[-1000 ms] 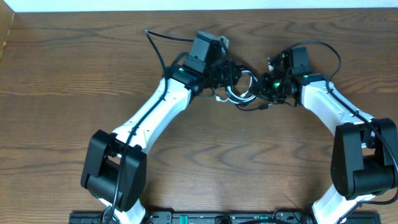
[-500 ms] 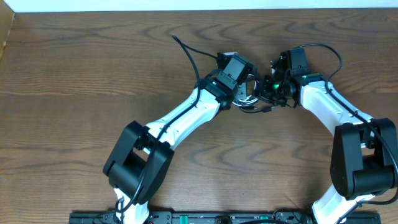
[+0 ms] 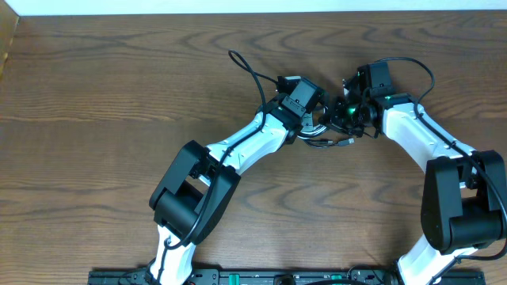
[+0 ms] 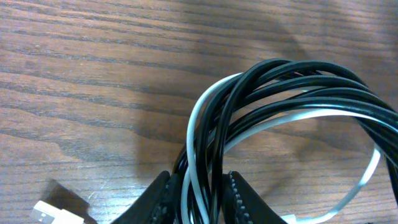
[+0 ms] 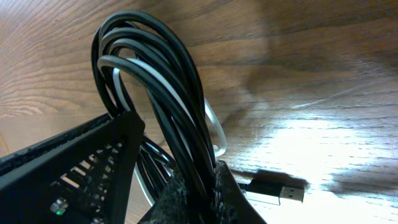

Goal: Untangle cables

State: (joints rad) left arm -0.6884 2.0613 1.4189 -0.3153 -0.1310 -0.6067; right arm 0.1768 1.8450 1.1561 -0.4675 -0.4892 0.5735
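The black cable [image 4: 292, 81] and the white cable [image 4: 196, 118] lie coiled together in one tangled bundle [image 3: 321, 127] at the middle back of the table. My left gripper [image 4: 199, 199] is closing on strands of both, black and white, between its jaws. My right gripper [image 5: 199, 193] is shut on the bundle's other side [image 5: 155, 74], mostly black strands with a white one. A black USB plug [image 5: 280, 190] lies on the table beside the right jaws and shows overhead [image 3: 346, 142]. A white plug [image 4: 46, 214] lies left of the left jaws.
The brown wooden table [image 3: 95, 158] spreads all round. The left arm [image 3: 238, 150] reaches in diagonally from the lower left, the right arm [image 3: 420, 134] from the right. The arms' own thick black wires loop above the wrists [image 3: 249, 67].
My left arm has swung right, bringing its gripper close to the right gripper at the bundle. The coil now looks squeezed smaller between them. The right arm has hardly moved.
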